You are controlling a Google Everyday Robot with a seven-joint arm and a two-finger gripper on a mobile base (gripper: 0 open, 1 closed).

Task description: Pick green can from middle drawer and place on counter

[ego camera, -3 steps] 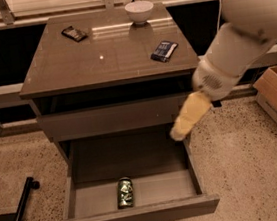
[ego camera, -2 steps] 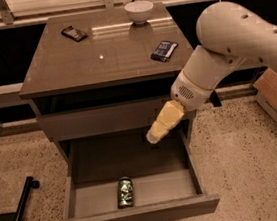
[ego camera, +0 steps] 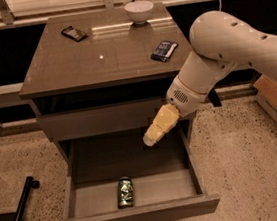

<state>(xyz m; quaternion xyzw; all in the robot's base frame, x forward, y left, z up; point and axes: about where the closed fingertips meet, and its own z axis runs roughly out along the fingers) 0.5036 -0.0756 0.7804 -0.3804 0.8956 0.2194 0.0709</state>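
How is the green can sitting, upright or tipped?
Upright: green can stands in the middle drawer, gripper above and apart.

My single camera looks down from high in front.
It frames the glossy grey-brown counter (ego camera: 107,61), the open middle drawer (ego camera: 136,217), the pale gripper (ego camera: 150,140) over that drawer.

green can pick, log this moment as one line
stage: pre-grasp | gripper: over open middle drawer, above green can, apart | can: standing upright near drawer front | counter: no can yet
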